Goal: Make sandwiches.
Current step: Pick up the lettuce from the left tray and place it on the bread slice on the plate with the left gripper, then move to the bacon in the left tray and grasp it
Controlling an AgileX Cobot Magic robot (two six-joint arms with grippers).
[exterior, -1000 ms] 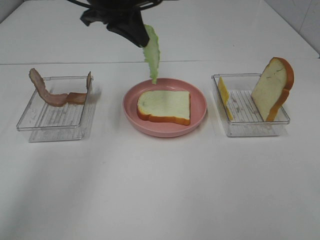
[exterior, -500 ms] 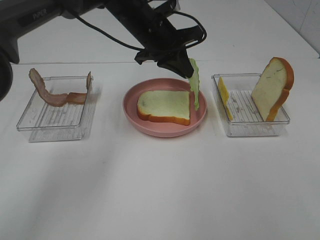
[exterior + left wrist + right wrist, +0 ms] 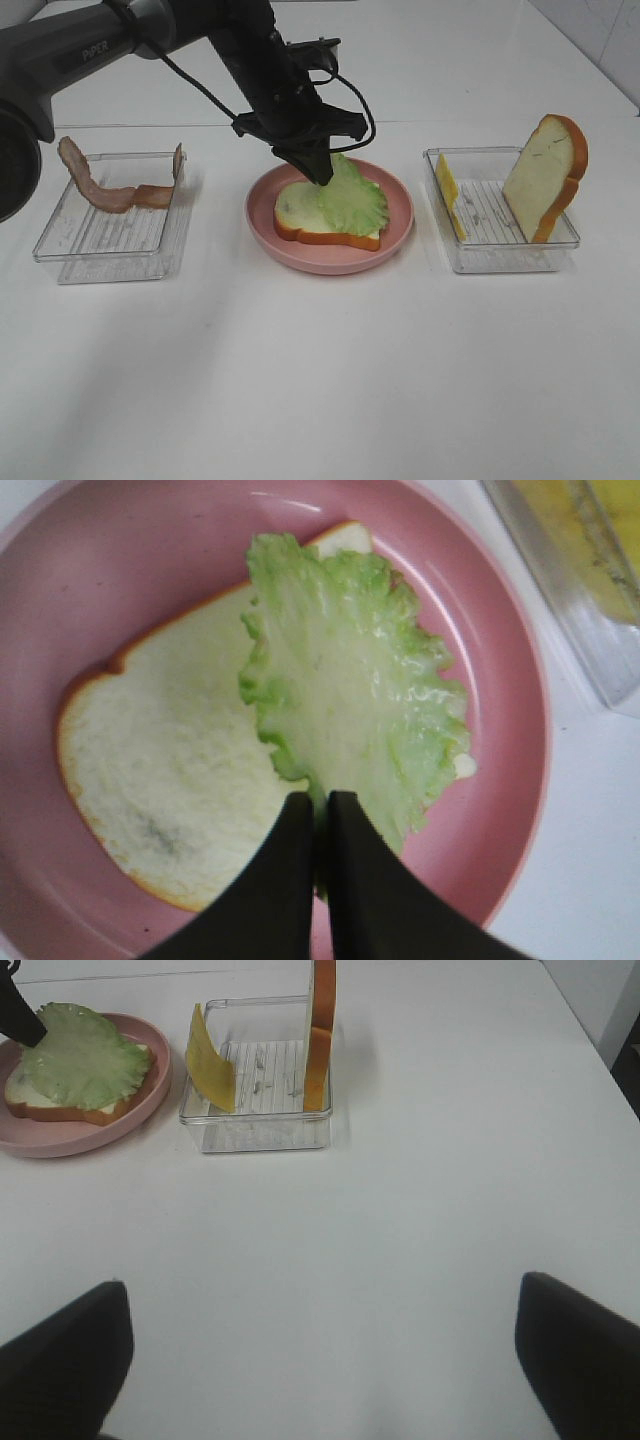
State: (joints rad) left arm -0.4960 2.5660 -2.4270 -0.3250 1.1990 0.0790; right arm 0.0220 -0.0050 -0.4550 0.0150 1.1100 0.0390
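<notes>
1. Your left gripper [image 3: 320, 798] is clamped on the stem end of the lettuce leaf [image 3: 350, 700], jaws pressed almost together. The pinch sits over the bread slice in the pink plate [image 3: 395, 225].
2. From that pinch the leaf's long axis runs straight away from the jaws. It lies draped over the half of the bread slice [image 3: 170, 770] nearer the cheese tray, with its frilly edge hanging slightly past the crust.
3. The leaf looks thin, limp and glossy, with a ruffled rim. The bread is a soft-looking white slab with an orange-brown crust, lying flat in the plate.
4. I judge letting go to be the next step; lift straight up so the leaf doesn't drag off.
5. Your right gripper [image 3: 320, 1300] is spread wide with nothing between its jaws, well apart from everything.
6. It is the nearer arm to the right clear tray [image 3: 500, 262], where the yellow cheese slice [image 3: 447, 190] leans on a wall and the second bread slice [image 3: 547, 178] stands on edge.
7. The wavy brown bacon strips [image 3: 100, 185] lie draped in the left clear tray [image 3: 60, 250], on your left arm's side.
</notes>
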